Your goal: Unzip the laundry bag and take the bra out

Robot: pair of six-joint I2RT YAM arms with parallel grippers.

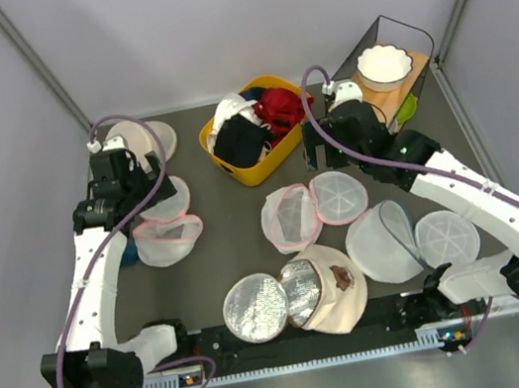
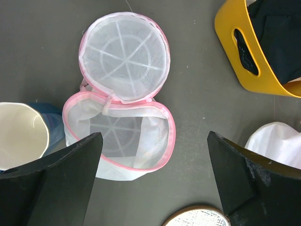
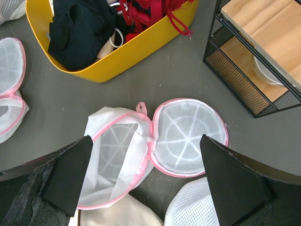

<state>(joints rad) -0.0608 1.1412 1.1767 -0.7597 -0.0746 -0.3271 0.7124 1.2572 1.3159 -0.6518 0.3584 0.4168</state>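
— Two grippers to log, top view first. Left gripper [image 1: 133,188] hangs over the left pink-trimmed bag [image 1: 165,229]. Right gripper [image 1: 320,151] hangs between the yellow bin [image 1: 219,153] and the wire shelf [image 1: 420,58]. Where is the laundry bag?
— Near edge, centre. Laundry bag [image 1: 346,297] is cream with a peach tint and has a small dark mark on its face. Two grey mesh discs [image 1: 256,307] lie at its left, and the nearer one overlaps it. Both grippers are well apart from it. Zip too small to read. Bra: cannot make it out.
— Left wrist view?
— Fingers [image 2: 70,179] spread wide, nothing between them. Below them is the left pink-trimmed bag, unzipped, lid folded back flat, pouch gaping. A corner of the yellow bin is at upper right.
— Right wrist view?
— Fingers [image 3: 235,181] spread wide too, holding nothing. Under them is the centre pink-trimmed bag [image 3: 188,136], open, with its lid lying to the right of its pouch. The yellow bin is above, with a black garment [image 3: 77,28] and a red garment [image 3: 155,9] inside. The wire shelf is at upper right, with wooden boards. A cream edge of the laundry bag shows at the bottom border, touching the pouch.
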